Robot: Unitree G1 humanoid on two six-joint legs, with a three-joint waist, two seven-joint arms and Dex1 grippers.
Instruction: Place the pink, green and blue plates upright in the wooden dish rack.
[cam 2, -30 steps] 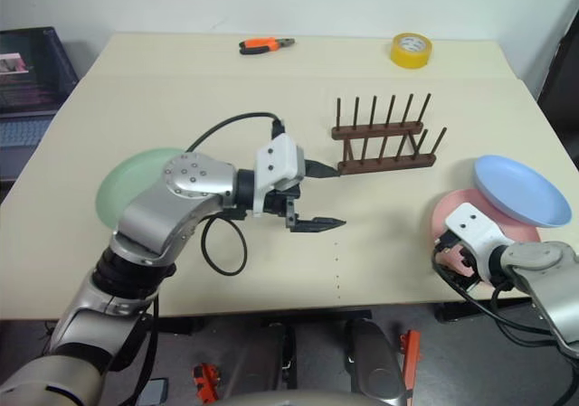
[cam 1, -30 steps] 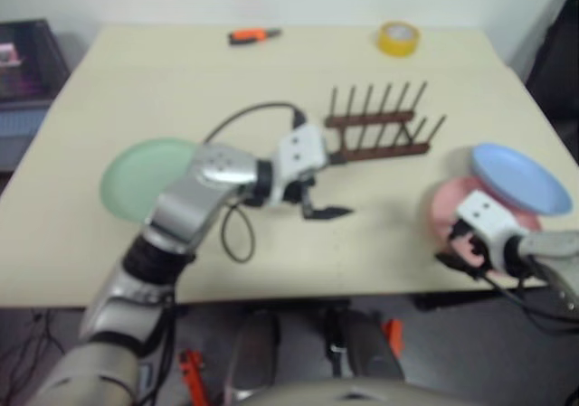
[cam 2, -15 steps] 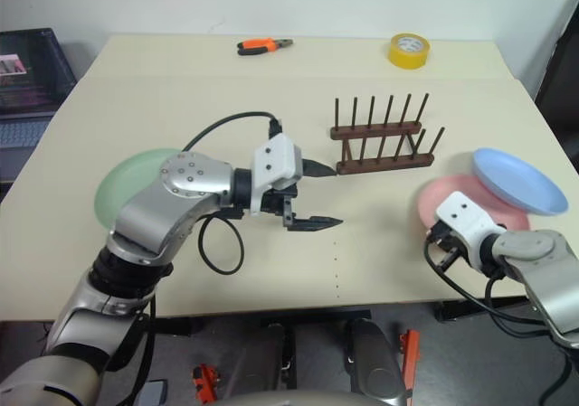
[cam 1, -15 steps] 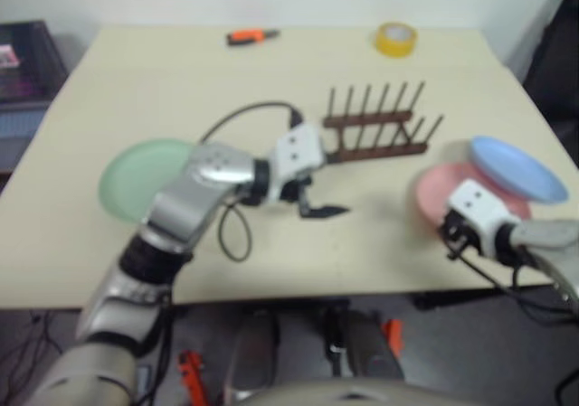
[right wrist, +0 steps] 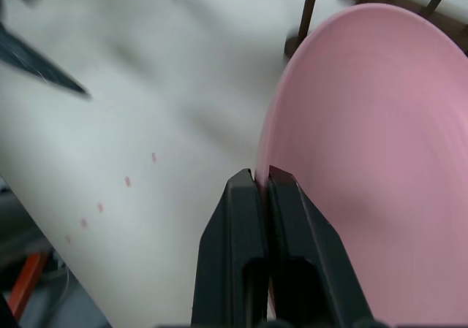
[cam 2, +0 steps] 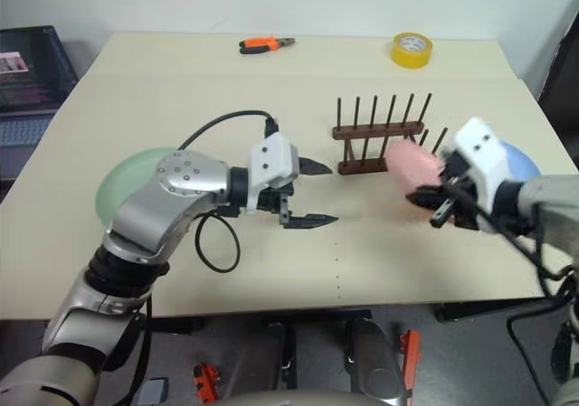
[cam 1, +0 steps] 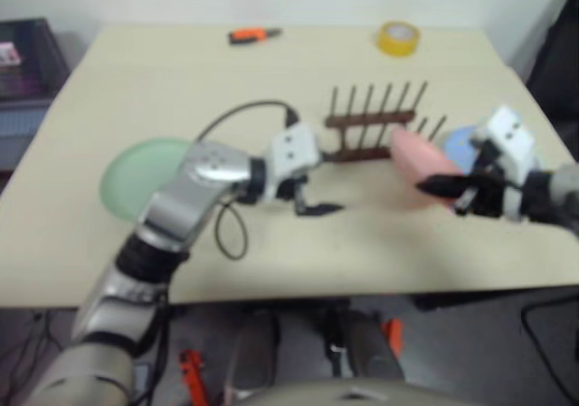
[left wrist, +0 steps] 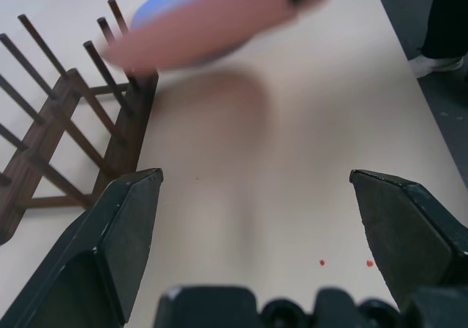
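Note:
The pink plate hangs tilted in the air just off the right end of the wooden dish rack. My right gripper is shut on its near rim, and the right wrist view shows the fingers pinching that rim. The blue plate lies on the table behind that hand, partly hidden by it. At the left, the green plate lies flat, partly under my left arm. My left gripper hovers open in front of the rack's left end with nothing between its fingers.
A yellow tape roll and orange-handled pliers lie at the table's far edge. A laptop stands off the table to the left. The rack's pegs stand close beside my left gripper.
My right gripper shut on the pink plate's rim and lifted it up and left toward the rack. The blue plate, which rested on it, stays on the table. The left arm kept still.

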